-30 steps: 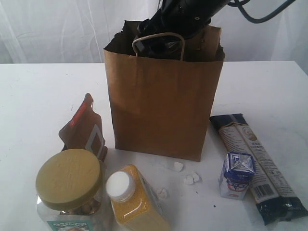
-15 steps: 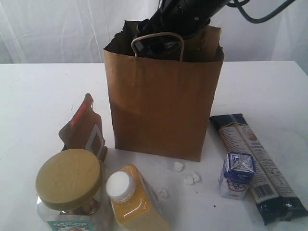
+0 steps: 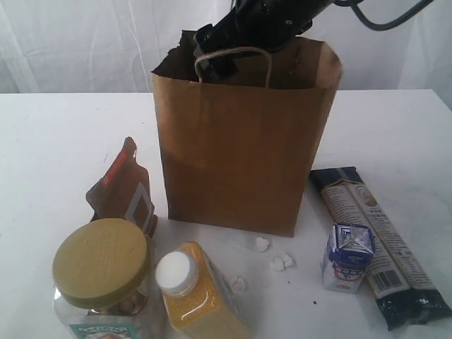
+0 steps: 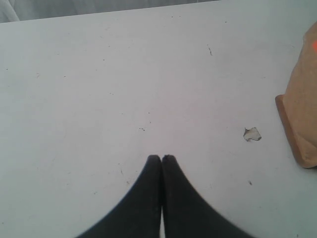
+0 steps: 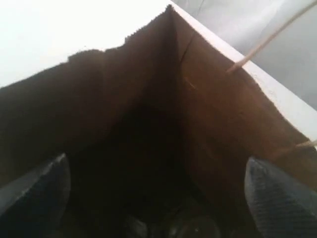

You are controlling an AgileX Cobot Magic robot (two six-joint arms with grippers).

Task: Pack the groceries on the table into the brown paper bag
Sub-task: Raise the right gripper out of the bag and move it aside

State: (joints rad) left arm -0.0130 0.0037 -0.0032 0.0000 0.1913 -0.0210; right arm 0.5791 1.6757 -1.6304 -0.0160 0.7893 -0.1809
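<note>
The brown paper bag (image 3: 240, 141) stands upright mid-table. My right gripper (image 3: 219, 60) hangs in its mouth behind the front handle. In the right wrist view that gripper (image 5: 158, 198) is open wide, looking down into the dark bag with nothing between its fingers (image 5: 280, 198); a dim round shape (image 5: 198, 228) lies at the bottom. On the table are the jar (image 3: 102, 265), yellow bottle (image 3: 201, 296), pouch (image 3: 121, 187), carton (image 3: 347, 256) and long packet (image 3: 374, 240). My left gripper (image 4: 162, 158) is shut and empty over bare table (image 4: 99, 89).
Small white crumbs (image 3: 272, 258) lie in front of the bag. In the left wrist view a crumb (image 4: 251, 134) lies beside a tan-brown object's edge (image 4: 302, 114). White curtains hang behind the table.
My right gripper has risen in the bag's mouth and its jaws stand wider. The bag's right rim has sprung up and straightened. The groceries on the table have not moved.
</note>
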